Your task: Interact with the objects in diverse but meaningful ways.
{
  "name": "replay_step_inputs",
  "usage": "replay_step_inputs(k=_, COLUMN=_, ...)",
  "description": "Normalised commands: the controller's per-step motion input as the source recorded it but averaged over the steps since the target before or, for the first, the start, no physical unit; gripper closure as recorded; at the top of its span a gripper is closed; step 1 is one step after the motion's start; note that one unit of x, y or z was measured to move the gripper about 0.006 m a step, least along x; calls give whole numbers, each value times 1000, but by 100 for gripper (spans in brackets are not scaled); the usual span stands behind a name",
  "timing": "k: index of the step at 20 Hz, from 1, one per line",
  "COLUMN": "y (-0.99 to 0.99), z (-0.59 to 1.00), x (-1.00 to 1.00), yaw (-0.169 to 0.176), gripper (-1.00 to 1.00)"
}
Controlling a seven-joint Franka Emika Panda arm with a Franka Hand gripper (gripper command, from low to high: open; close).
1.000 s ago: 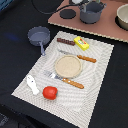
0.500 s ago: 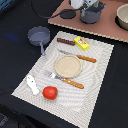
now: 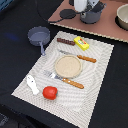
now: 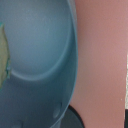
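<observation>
My gripper (image 3: 88, 6) is at the far edge of the scene, right over the grey pot (image 3: 91, 16) on the pink board; its fingers merge with the pot's rim, so their state is unclear. The wrist view is filled by the pot's grey-blue inside (image 4: 40, 55) beside the pink board (image 4: 102, 55). On the striped mat lie the brown sausage (image 3: 65, 41), yellow packet (image 3: 81, 43), white fish-like piece (image 3: 32, 84) and red tomato (image 3: 49, 92); the grey frying pan is on the black table beside it.
A round tan plate (image 3: 67, 65) sits mid-mat between an orange-handled knife (image 3: 80, 57) and fork (image 3: 66, 79). A black disc (image 3: 67, 14) lies on the pink board (image 3: 107, 25), and a beige bowl (image 3: 122, 17) stands at the exterior view's right edge.
</observation>
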Motion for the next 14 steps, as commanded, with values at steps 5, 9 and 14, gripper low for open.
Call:
replay_step_inputs(k=5, y=198, z=-75, x=271, yaw=1, gripper=-100)
replay_step_inputs(k=9, y=229, z=-29, x=284, yaw=0, gripper=-100)
replay_step_inputs(k=14, y=238, z=-17, x=272, yaw=0, gripper=-100)
